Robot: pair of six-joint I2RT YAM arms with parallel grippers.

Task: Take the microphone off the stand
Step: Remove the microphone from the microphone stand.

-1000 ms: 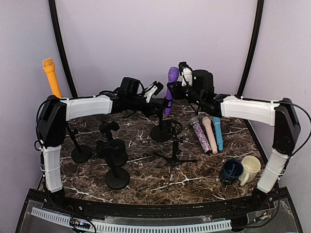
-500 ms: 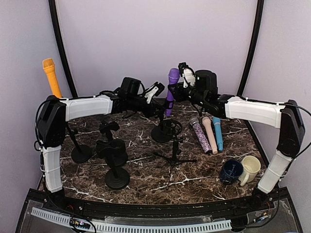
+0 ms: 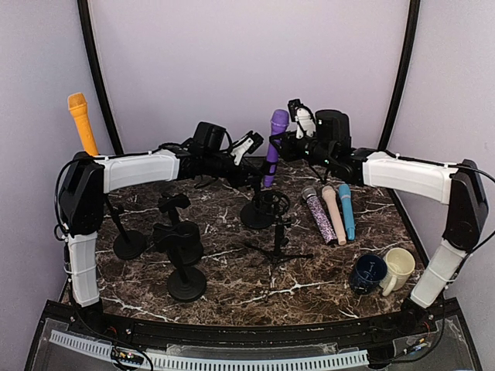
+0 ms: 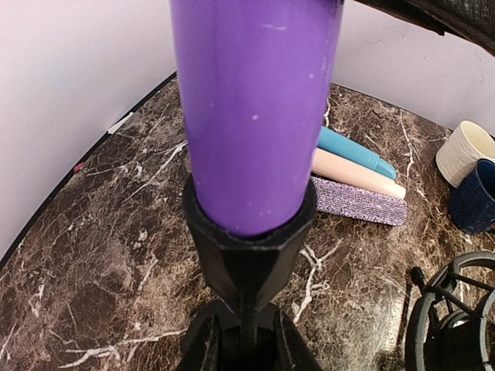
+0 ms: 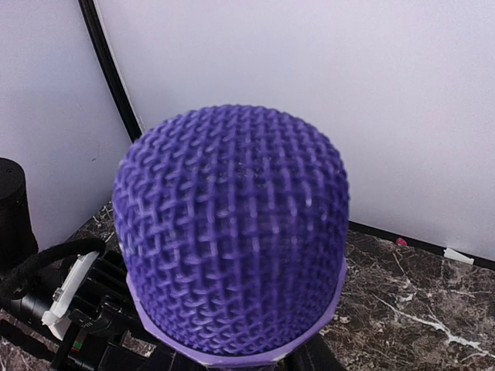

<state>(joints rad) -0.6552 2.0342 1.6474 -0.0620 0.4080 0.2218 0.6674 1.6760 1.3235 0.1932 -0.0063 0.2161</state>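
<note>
Top external view: The purple microphone (image 3: pixel 272 151), plastic-bodied with a mesh head, stood nearly upright in the clip of a black stand (image 3: pixel 257 210) with a thin stem and round base. The stand was at the far middle of the dark marble table (image 3: pixel 232 286). The left gripper (image 3: pixel 255 171) was at the stem just under the clip. The right gripper (image 3: pixel 282 144) was at the handle below the head. To the right, a glittered microphone (image 3: pixel 319 215), a peach microphone (image 3: pixel 334 212) and a teal microphone (image 3: pixel 346 212) lay side by side. At near right, a dark blue mug (image 3: pixel 368 272) stood just beside a cream mug (image 3: pixel 399 267).

Left wrist view: The purple microphone (image 4: pixel 255 108) sat with its lower end inside the clip (image 4: pixel 247 247). The left gripper (image 4: pixel 246 348) had its fingers (image 4: pixel 203 344) clamped on the stem beneath.

Right wrist view: The mesh head of the purple microphone (image 5: pixel 232 232) filled the frame and hid most of the right gripper (image 5: pixel 236 363). Dark fingers (image 5: pixel 313 357) showed on either side of the collar, pressed against the handle.
</note>
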